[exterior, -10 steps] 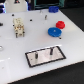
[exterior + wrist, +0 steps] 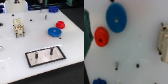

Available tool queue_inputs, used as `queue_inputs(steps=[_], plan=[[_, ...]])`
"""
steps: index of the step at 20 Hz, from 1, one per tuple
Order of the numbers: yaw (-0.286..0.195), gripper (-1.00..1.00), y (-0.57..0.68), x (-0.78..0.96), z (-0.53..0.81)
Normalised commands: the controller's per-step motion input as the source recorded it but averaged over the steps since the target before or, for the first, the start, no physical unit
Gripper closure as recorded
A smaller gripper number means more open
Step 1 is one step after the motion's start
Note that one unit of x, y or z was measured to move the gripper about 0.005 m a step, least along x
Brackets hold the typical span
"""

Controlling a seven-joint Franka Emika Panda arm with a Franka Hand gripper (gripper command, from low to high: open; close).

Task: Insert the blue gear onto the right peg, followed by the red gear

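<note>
The blue gear (image 2: 54, 31) lies flat on the white table at the exterior view's right, and it shows again in the wrist view (image 2: 116, 17). Just behind it and close beside it sits the smaller red gear (image 2: 60, 24), which also shows in the wrist view (image 2: 101, 36). Nearer the front lies the grey black-rimmed plate (image 2: 44, 61) with two thin dark pins. The right peg (image 2: 50, 50) stands bare, and so does the other pin (image 2: 37, 55). A green gripper finger shows at the wrist view's left edge. The plate is out of the wrist view.
A small connector block (image 2: 19, 26) stands at the back on the exterior view's left and appears as a beige shape (image 2: 163, 42) in the wrist view. Two small dark studs (image 2: 46, 16) (image 2: 33, 20) stick up behind the gears. A dark shape (image 2: 86, 35) fills one wrist-view edge.
</note>
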Motion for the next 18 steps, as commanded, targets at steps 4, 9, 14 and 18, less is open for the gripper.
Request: queue_inputs(steps=[4,9,14,18], plan=[[0.0,-1.0,0.48,-0.23,-0.4],[0.0,-1.0,0.36,-0.17,-0.51],[0.0,-1.0,0.25,-0.16,-0.56],[0.0,-1.0,0.14,-0.24,-0.59]])
